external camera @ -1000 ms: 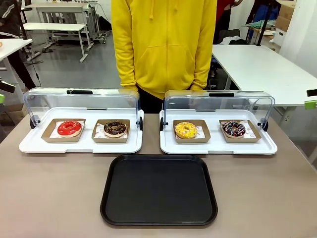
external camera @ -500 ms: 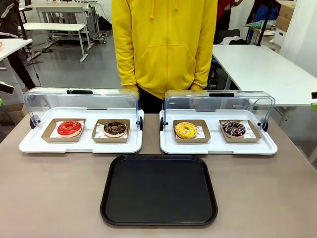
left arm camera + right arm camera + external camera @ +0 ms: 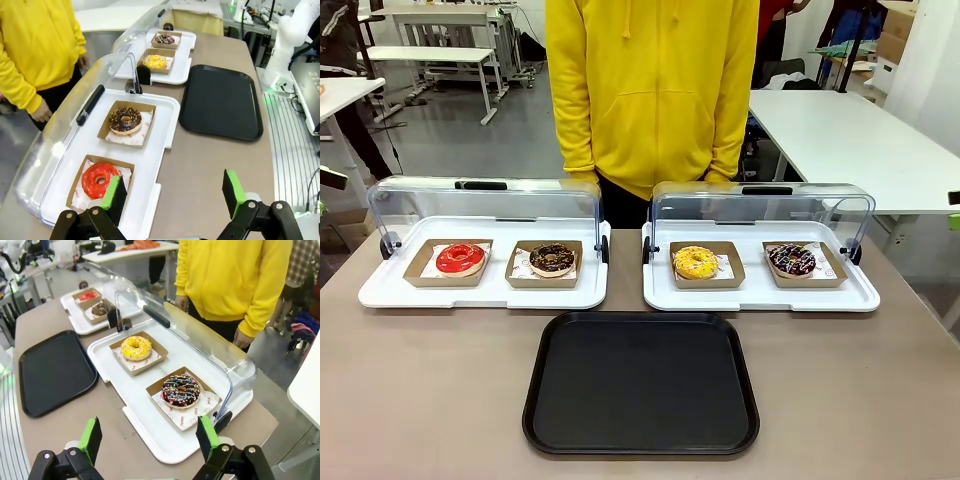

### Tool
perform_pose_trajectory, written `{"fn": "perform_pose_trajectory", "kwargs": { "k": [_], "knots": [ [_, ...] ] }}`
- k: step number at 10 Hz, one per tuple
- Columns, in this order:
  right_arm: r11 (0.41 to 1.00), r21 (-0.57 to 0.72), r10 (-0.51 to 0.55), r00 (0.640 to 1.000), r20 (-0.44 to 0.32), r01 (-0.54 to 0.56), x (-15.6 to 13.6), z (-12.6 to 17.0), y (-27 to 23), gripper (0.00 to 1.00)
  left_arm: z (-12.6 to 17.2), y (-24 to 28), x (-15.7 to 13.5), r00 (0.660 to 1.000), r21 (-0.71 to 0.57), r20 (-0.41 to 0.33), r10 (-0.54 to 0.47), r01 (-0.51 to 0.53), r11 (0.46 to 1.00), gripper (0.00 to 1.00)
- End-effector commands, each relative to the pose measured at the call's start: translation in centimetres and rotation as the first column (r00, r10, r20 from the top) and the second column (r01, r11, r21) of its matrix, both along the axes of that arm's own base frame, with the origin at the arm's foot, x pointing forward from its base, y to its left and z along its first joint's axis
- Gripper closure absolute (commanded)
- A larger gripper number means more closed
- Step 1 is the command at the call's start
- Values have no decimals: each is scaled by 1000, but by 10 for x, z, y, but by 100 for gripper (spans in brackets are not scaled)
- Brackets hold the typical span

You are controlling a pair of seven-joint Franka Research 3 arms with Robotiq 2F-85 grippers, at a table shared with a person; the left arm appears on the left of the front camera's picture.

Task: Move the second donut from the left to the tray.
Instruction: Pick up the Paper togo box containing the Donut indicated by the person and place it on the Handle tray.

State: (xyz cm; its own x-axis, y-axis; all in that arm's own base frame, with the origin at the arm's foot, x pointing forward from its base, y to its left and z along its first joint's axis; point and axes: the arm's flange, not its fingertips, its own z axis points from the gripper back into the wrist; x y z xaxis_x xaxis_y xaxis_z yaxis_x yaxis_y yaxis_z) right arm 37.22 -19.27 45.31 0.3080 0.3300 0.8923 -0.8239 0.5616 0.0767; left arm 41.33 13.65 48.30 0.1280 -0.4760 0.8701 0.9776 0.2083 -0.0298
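Observation:
The dark chocolate-glazed donut with light crumbs sits in its brown cardboard holder on the left white display tray, second from the left. The empty black tray lies at the near middle of the table. In the left wrist view my left gripper is open, hovering above the table's left end near the red donut. My right gripper is open above the right end, near the sprinkled donut.
Both white display trays have clear lids raised at the back. A red-glazed donut, a yellow donut and a dark donut with coloured sprinkles sit in holders. A person in a yellow hoodie stands at the far side.
The green-tipped gripper parts at the left and right picture edges are still in the front view. Donuts and trays have not moved.

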Motion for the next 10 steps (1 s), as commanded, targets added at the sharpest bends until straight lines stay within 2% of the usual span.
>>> {"fn": "perform_pose_trajectory", "kwargs": {
  "k": [1,10],
  "knots": [
    [1000,20,-3,1000,24,3,1,1,0,0,3,1,1,1000,-2,2,-1,1,1000,0],
    [1000,20,-3,1000,24,3,1,1,0,0,3,1,1,1000,-2,2,-1,1,1000,0]
  ]
}}
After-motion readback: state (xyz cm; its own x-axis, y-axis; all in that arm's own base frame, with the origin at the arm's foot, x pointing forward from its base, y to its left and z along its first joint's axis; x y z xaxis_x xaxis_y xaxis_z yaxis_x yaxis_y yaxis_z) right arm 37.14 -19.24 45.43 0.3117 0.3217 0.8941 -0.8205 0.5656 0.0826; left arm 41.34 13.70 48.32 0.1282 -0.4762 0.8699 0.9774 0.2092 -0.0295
